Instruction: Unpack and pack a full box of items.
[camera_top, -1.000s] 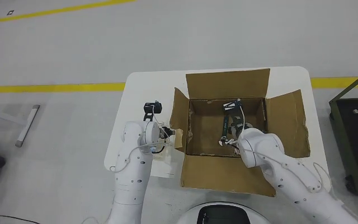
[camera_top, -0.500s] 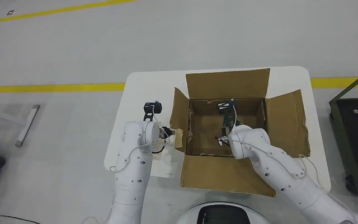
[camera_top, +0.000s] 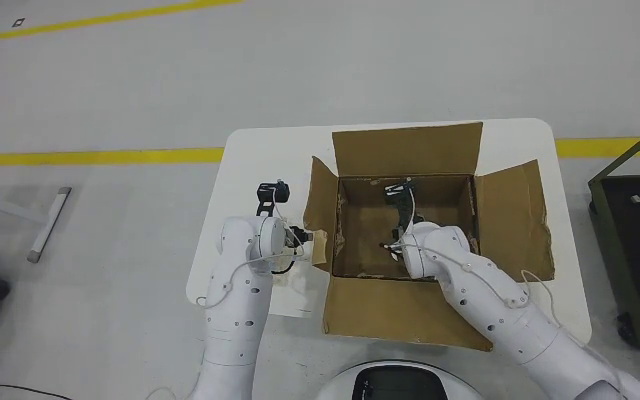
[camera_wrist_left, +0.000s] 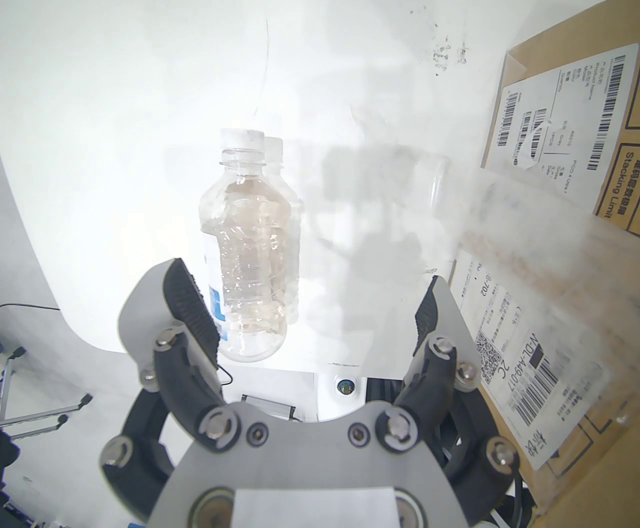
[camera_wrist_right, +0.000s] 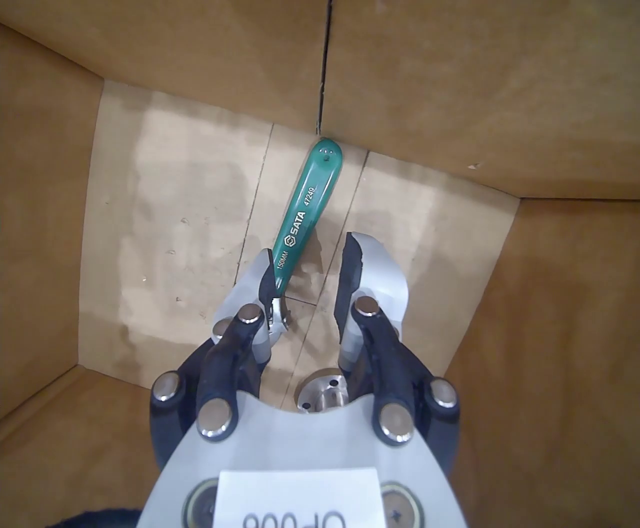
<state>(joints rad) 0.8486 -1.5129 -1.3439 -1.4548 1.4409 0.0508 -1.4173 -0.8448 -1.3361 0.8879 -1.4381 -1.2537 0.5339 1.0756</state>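
Note:
An open cardboard box (camera_top: 405, 150) stands on the white table (camera_top: 265, 160). My right gripper (camera_wrist_right: 310, 255) hangs inside the box, open, just above its floor. A green-handled tool (camera_wrist_right: 307, 200) lies on the box floor. Its handle runs out from beside one fingertip toward the far wall, and its metal head is tucked under that finger. My left gripper (camera_wrist_left: 305, 280) is open over the table beside the box's left wall (camera_wrist_left: 560, 125). A clear plastic bottle (camera_wrist_left: 245, 240) with a white cap rests on the table just past one finger, apart from it.
All of the box's flaps are folded outward; the near flap (camera_top: 400, 310) overhangs the table's front edge. A dark green cart (camera_top: 615, 230) stands off the table's right side. Bare tabletop (camera_top: 270, 160) lies left of the box.
My right arm has shifted a little to the left inside the box. The left arm and the bottle have not moved.

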